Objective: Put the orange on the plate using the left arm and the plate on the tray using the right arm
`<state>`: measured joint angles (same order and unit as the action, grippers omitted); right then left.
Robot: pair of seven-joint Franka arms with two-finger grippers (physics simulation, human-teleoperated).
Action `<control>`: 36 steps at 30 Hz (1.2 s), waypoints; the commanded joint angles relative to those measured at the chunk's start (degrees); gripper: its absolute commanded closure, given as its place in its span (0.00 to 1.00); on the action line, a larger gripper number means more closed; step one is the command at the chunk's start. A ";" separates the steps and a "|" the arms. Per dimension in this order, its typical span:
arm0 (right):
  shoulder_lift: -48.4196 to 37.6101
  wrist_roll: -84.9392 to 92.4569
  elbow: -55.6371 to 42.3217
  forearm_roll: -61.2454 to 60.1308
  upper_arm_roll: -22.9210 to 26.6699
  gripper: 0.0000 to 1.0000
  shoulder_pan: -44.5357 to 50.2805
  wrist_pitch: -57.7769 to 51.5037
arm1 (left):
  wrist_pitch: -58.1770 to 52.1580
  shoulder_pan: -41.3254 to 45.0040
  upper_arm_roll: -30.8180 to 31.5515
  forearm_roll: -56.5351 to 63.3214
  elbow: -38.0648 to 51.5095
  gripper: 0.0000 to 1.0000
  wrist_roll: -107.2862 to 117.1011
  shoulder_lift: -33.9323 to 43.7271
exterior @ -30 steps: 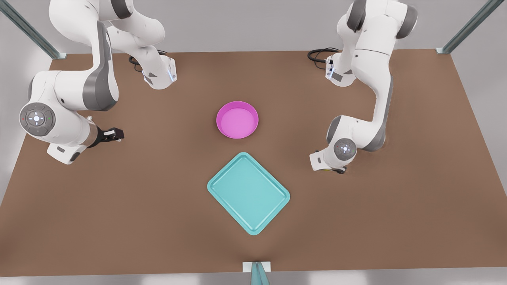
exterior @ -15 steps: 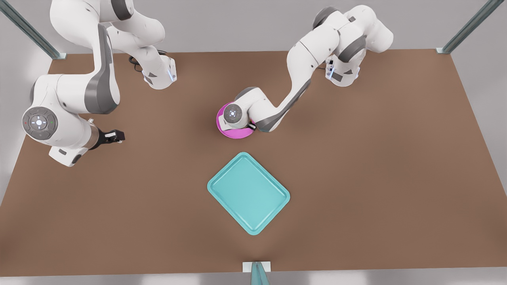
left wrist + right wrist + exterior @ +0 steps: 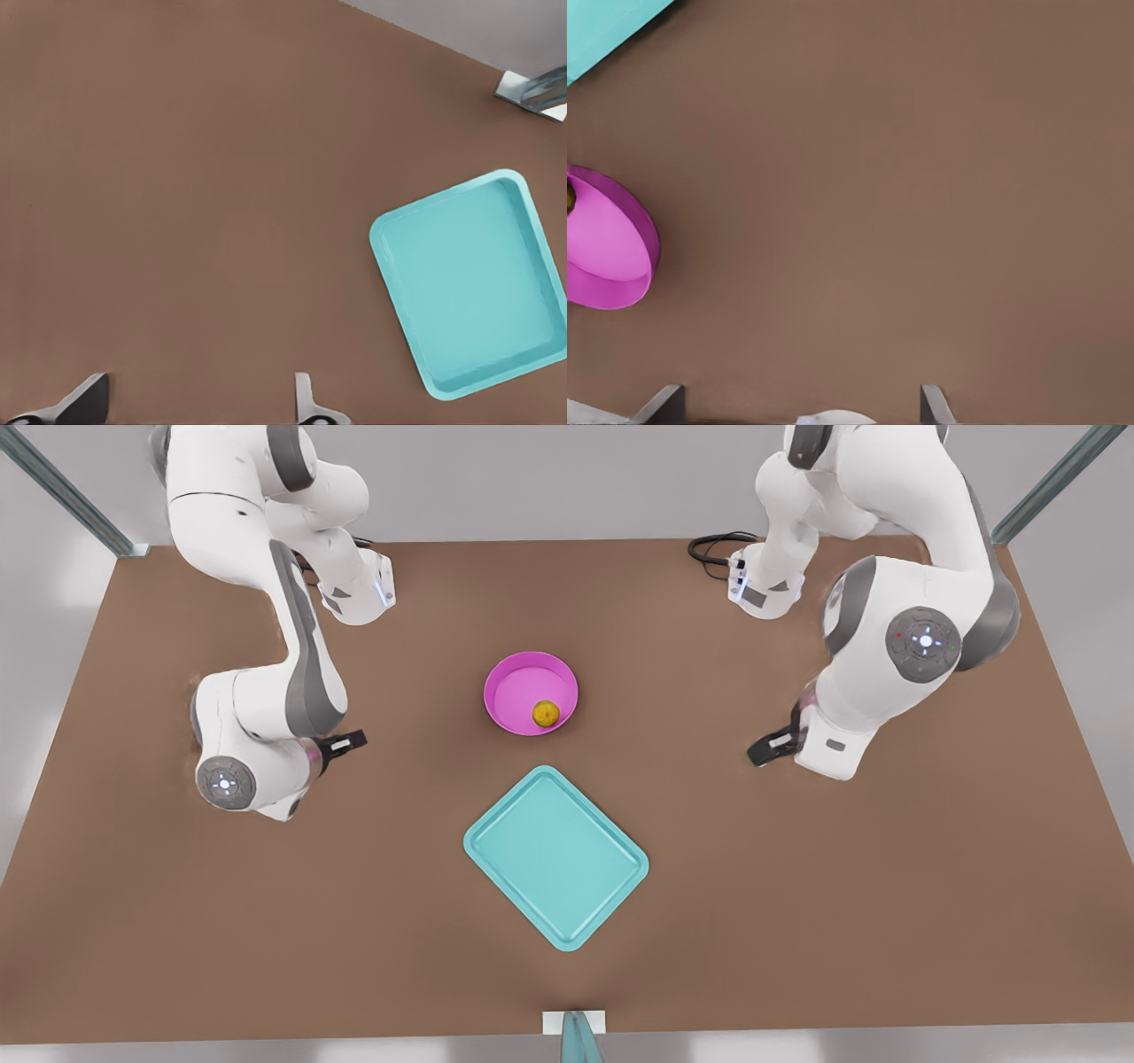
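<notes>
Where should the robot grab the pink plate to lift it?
Probably pinch the plate by its raised rim, from above, on the front view's left side. The rim stands up, that side faces the open right gripper, and the orange sits across from it. The left gripper waits, open, on the front view's right.

One orange [image 3: 546,713], one plate [image 3: 514,691], one tray [image 3: 556,858]

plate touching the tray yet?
Apart. Front view shows bare table between the plate and the tray.
</notes>
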<state>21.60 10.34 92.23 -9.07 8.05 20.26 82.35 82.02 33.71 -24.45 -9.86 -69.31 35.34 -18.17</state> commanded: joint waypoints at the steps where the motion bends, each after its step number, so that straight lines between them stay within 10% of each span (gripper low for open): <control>1: -1.30 -0.59 7.69 -6.22 -1.54 0.00 5.22 18.35 | -15.49 -9.33 6.22 -0.87 1.81 0.00 -22.16 1.91; 2: -3.59 -4.36 12.89 -6.31 -2.77 0.00 8.12 26.18 | -12.86 -22.53 22.06 1.51 1.02 0.00 -22.33 3.93; 7: -9.91 -11.13 36.53 -9.30 -8.75 0.00 13.40 61.52 | -12.68 -23.07 24.19 6.52 -3.20 0.00 -18.11 7.62; 28: 2.13 -9.90 36.18 -9.65 -18.60 0.00 13.40 59.41 | -17.25 -23.33 23.22 5.20 -2.50 0.00 -18.90 7.27; 30: 2.21 -6.56 36.09 -9.74 -18.51 0.19 13.05 59.06 | -17.25 -23.33 23.13 5.02 -2.50 0.00 -18.73 7.27; 36: 3.53 -6.56 36.01 -9.65 -20.35 0.26 13.22 57.57 | -17.16 -23.42 23.22 4.85 -2.59 0.00 -18.82 6.92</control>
<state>24.98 2.55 128.32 -18.70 -11.99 33.42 140.87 65.04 10.33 -1.24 -4.89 -71.84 19.04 -11.23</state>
